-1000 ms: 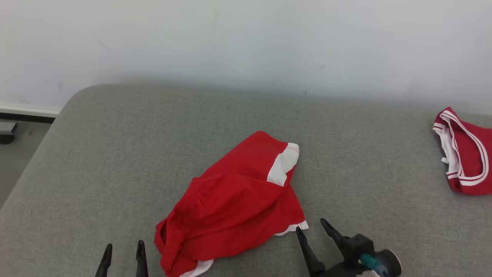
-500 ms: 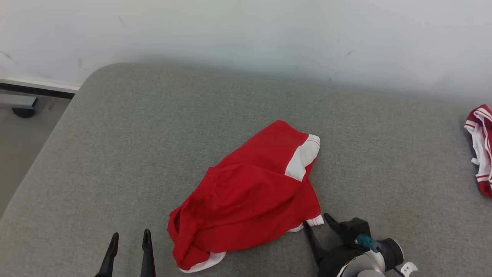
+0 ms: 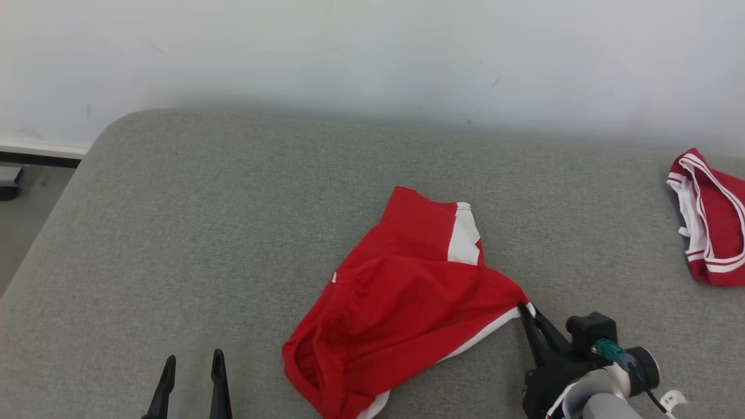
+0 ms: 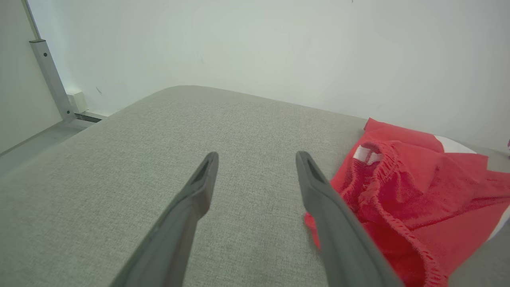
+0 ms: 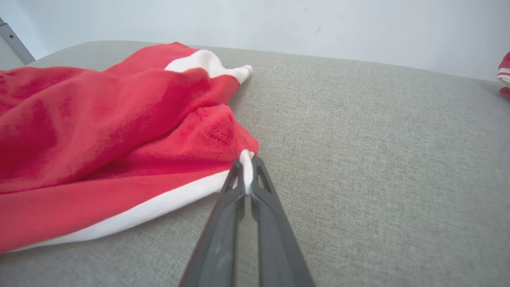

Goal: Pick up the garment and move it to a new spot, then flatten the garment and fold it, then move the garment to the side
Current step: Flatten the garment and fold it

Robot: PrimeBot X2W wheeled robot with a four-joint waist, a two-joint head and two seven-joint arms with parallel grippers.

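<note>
Grey fabric cushion (image 3: 233,233) with rounded corner, white wall (image 3: 372,52) behind it, faintly scuffed, red-and-white cloth (image 3: 719,233) at right edge, metal post (image 4: 50,75) against wall, floor (image 3: 29,221) at left.

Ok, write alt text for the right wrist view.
The right gripper, dark fingers shut, pinches the white-trimmed corner of a crumpled red soft-fabric garment lying on a grey woven cushion. Another red-and-white cloth peeks in at the far right edge.

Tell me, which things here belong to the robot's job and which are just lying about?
Job: red shorts; right tool, shut on their white-edged corner; left tool, open beside them; grey cushion underneath.
Lying about: second red-and-white garment at the cushion's right edge; metal post by the wall.
</note>
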